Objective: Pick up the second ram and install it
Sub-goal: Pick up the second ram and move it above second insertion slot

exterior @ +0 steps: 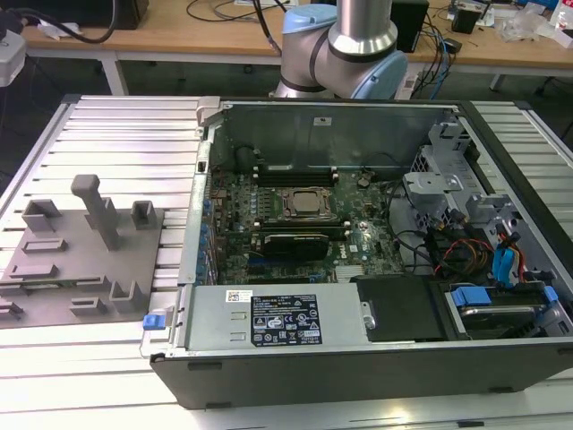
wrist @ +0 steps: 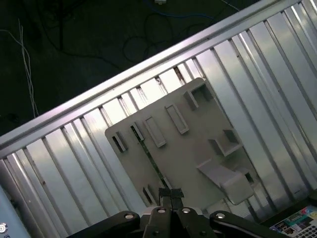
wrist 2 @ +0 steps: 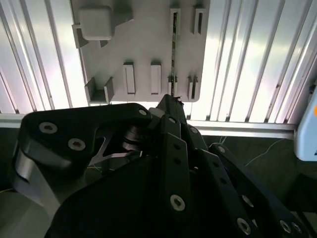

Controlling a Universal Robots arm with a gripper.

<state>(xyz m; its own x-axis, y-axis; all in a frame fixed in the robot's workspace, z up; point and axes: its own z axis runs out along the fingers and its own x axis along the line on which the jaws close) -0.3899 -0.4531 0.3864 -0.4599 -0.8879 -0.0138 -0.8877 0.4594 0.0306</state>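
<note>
A grey plastic fixture plate (exterior: 89,269), matte and studded with blocky holders and one tall peg (exterior: 98,210), sits at eight o'clock in the exterior view on a ribbed aluminium table (exterior: 116,134). In both wrist views the second ram (wrist 2: 173,49) (wrist: 150,156), a thin green strip seen edge-on, stands in that plate between paired slotted holders. The black gripper (wrist: 171,192) hangs above one end of it, its fingertips (wrist 2: 171,99) drawn together and holding nothing. At centre lies an open dark metal computer case (exterior: 358,376), with a square silver CPU socket (exterior: 303,203) on the green motherboard (exterior: 358,242). The arm's blue-and-silver base (exterior: 345,45) rises at twelve o'clock. Red and blue cables (exterior: 501,260) crowd the case at three o'clock.
</note>
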